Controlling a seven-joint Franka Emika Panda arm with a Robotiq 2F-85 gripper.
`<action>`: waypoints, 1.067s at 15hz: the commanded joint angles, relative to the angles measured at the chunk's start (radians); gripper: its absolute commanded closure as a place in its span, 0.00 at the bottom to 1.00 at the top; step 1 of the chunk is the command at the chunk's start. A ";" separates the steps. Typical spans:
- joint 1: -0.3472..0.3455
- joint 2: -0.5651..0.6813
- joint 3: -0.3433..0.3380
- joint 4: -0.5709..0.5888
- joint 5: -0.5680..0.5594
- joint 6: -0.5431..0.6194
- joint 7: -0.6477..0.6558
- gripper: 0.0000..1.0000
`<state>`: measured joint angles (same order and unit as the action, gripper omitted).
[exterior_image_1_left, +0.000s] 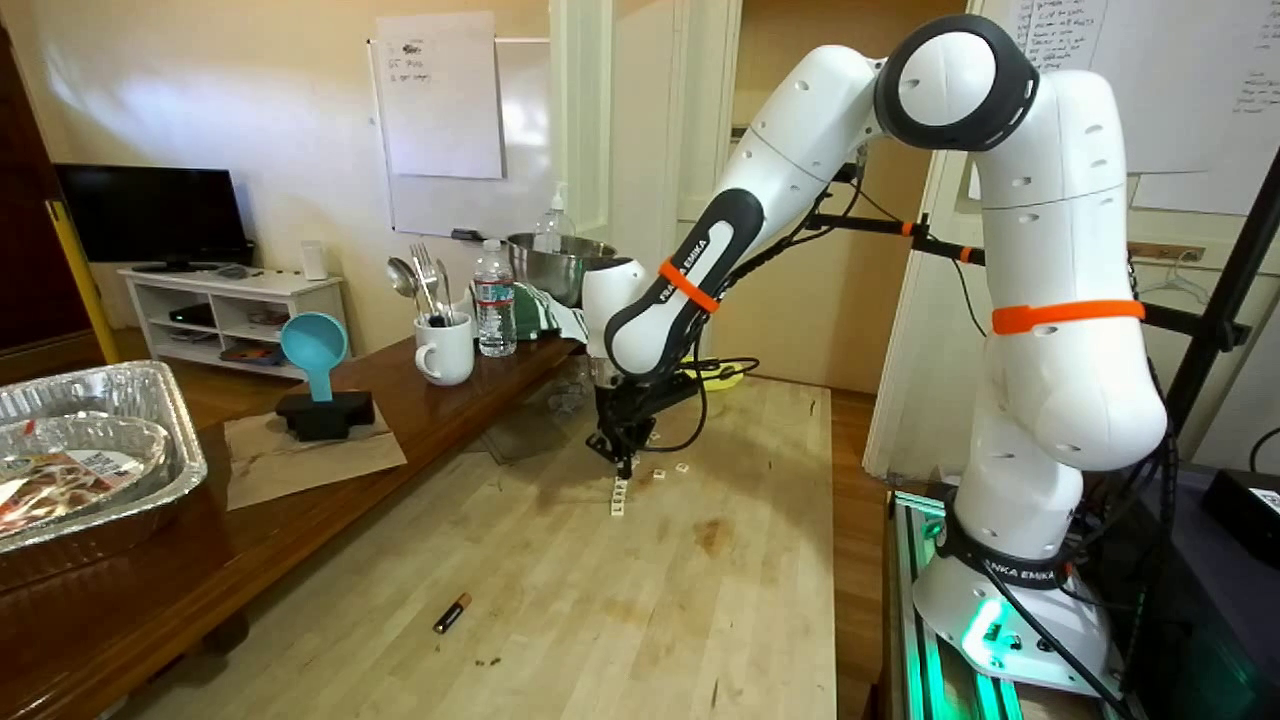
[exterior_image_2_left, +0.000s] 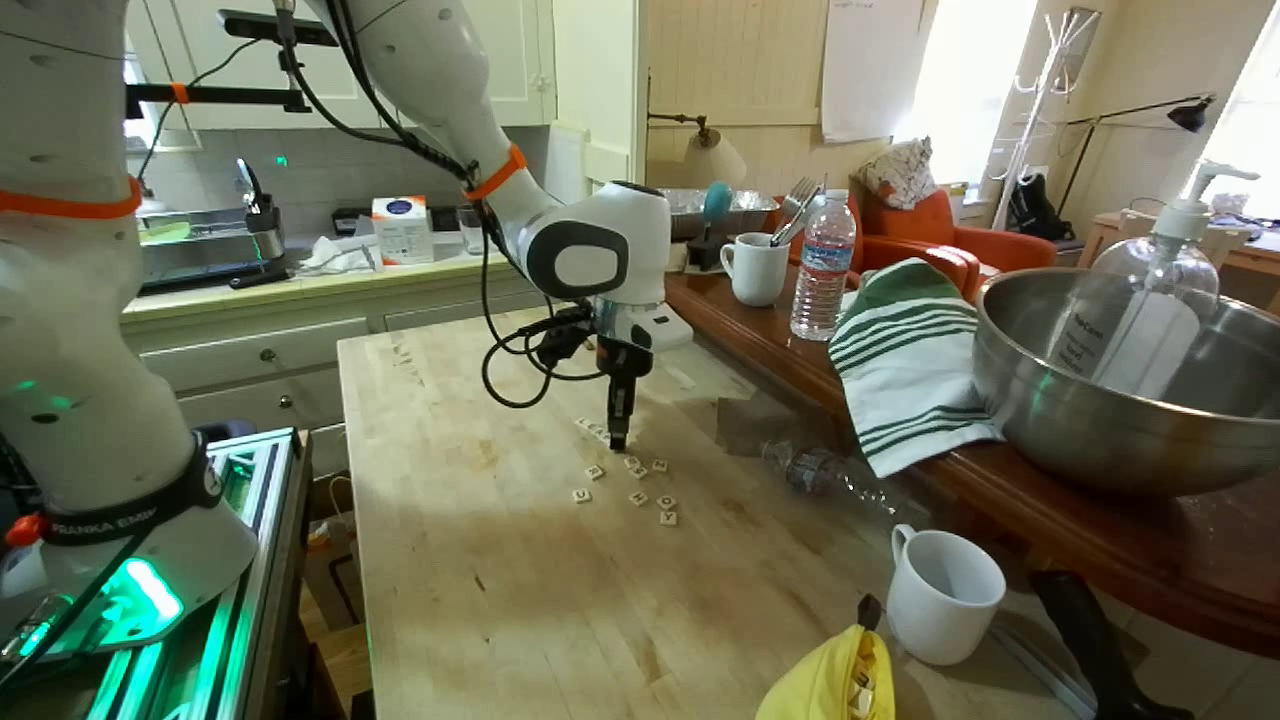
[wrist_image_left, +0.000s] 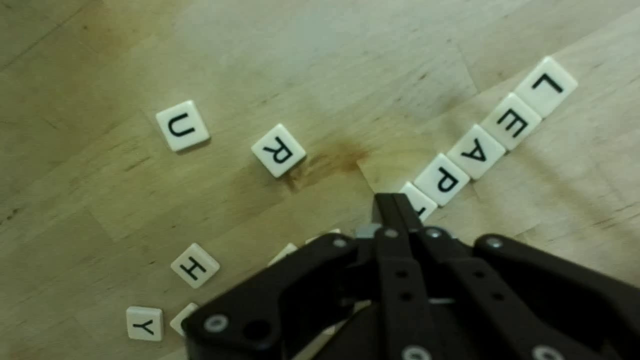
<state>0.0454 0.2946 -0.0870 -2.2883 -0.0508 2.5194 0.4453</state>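
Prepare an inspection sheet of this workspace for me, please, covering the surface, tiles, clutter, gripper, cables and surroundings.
Surface: wooden tabletop with brown stains.
Letter tiles: L, E, A, P and a partly hidden fifth tile form a row, edge to edge; U, R, H and Y lie loose, with others.
Clutter: black-and-copper battery, yellow pouch, white mug, clear plastic bottle on its side.
Gripper: closed, pointing down near the fifth tile; held: nothing seen; contact: cannot tell.
Cables: run along the arm and loop beside the gripper; snags: nothing seen.
Surroundings: dark wood counter alongside, bearing a water bottle, mug of cutlery, steel bowl and striped towel.
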 joint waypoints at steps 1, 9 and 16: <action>0.012 0.014 0.007 -0.014 0.039 -0.031 0.039 1.00; 0.004 -0.028 0.003 -0.028 0.043 -0.022 0.038 1.00; -0.004 -0.058 0.006 -0.043 0.075 -0.022 0.027 1.00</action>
<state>0.0443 0.2774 -0.0843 -2.2980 -0.0065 2.5095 0.4774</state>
